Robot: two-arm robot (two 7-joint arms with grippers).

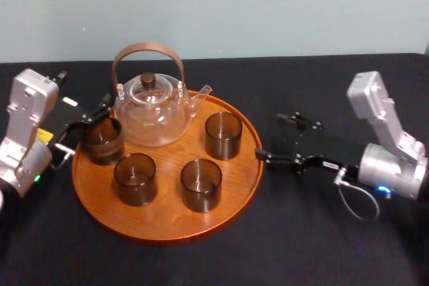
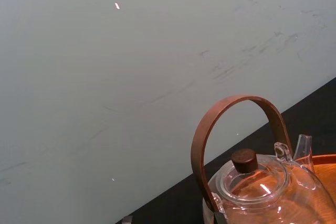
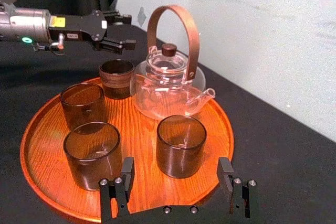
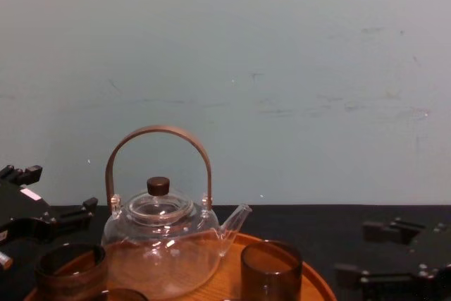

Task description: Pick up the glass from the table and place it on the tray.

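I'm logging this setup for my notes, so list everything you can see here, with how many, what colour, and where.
table: one, black, under everything
tray: one, round, orange-brown wood, middle of the table
teapot: one, clear glass with a brown handle and dark lid knob, at the back of the tray
glasses: four, smoky brown, all standing on the tray in front of and beside the teapot
wall: one, pale grey-green, behind the table
left end effector: one, black, open, at the tray's left edge by the leftmost glass
right end effector: one, black, open, over the table just off the tray's right rim
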